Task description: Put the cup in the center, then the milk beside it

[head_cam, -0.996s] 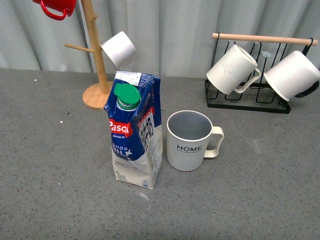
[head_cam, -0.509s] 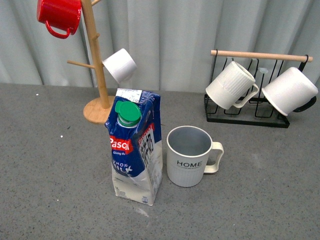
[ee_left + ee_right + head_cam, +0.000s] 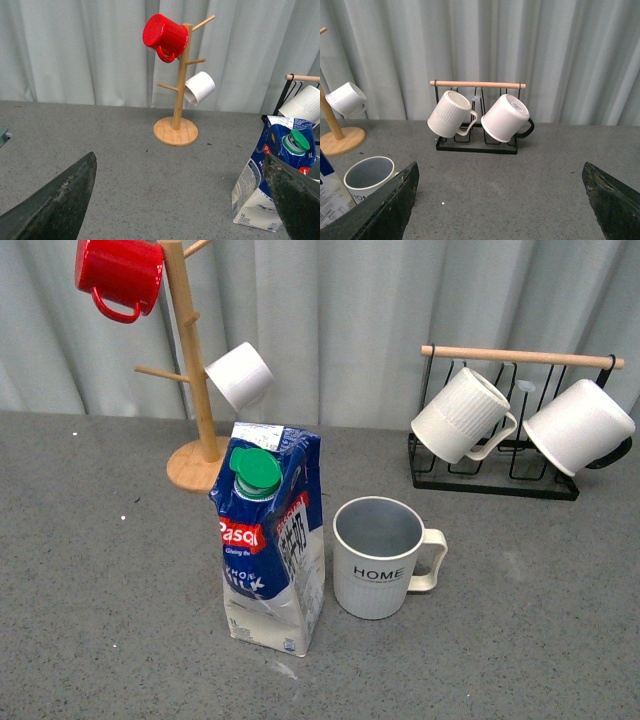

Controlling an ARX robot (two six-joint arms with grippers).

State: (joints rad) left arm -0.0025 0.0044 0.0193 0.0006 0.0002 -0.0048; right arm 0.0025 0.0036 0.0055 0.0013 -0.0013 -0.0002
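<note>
Both grippers, left gripper (image 3: pixel 175 200) and right gripper (image 3: pixel 500 200), spread wide, holding nothing. Cup (image 3: pixel 380 558) upright mid-surface, milk (image 3: pixel 270 540) just beside at 9 o'clock, dented and leaning slightly. Risk: nudging either on retreat, toppling the carton onto the cup.

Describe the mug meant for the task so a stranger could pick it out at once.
On the grey speckled tabletop, find the tall blue-and-cream milk carton with a green cap. Right beside it stands an off-white smooth ceramic mug, upright, handle pointing away from the carton. Unlike the white mugs hanging on the black wire rack behind, it reads "HOME" in black and is grey-blue inside.
</note>
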